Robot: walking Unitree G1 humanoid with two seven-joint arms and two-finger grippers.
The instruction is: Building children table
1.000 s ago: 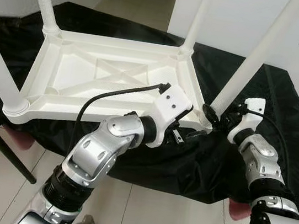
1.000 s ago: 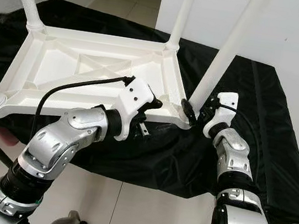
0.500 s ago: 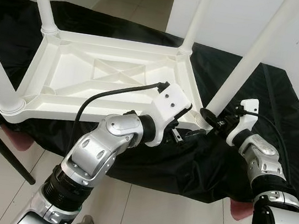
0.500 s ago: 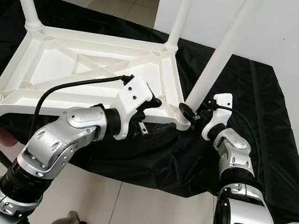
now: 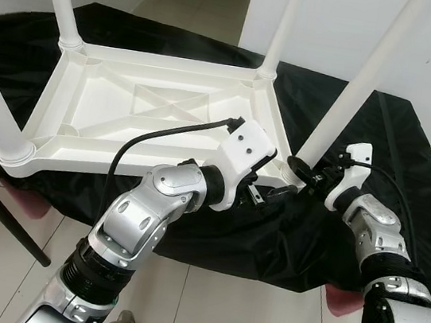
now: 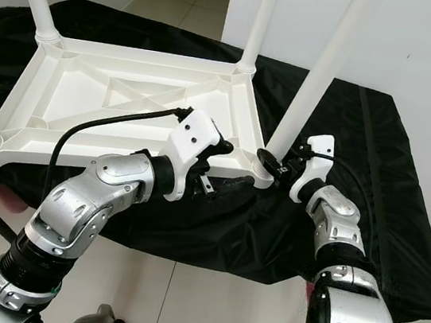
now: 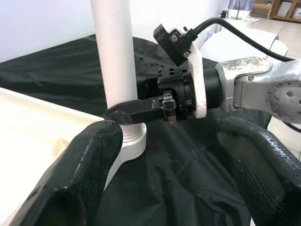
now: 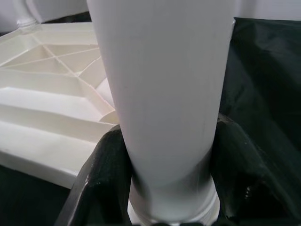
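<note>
— Where's the right claw [image 6: 273, 163]?
— Right of centre in the eye views, at the foot of the near-right leg [image 6: 315, 78]. Its two black fingers [image 8: 106, 174] are pinched on that leg just above the collar, one on each side.

— And the left claw [image 5: 275, 194]?
— Just below the table's [image 5: 159, 105] near-right corner, over the black cloth [image 6: 377, 152]. Its fingers [image 7: 89, 169] are spread wide; both pads hang free, short of the leg and its socket.

— What's the table like?
— White moulded plastic, upside down on the cloth, filling the upper left of the frame. Its underside shows a raised rim and crossed ribs. The legs are smooth round tubes, tapering, and each stands in a ringed corner socket. The cloth is slightly shiny and creased.

— Anything changed?
— A second ago the right claw was a bit higher on the leg, and that corner looked nearer the cloth's front edge. Half a second ago it had come down to the collar. Since then both claws and the table have stayed put.
</note>
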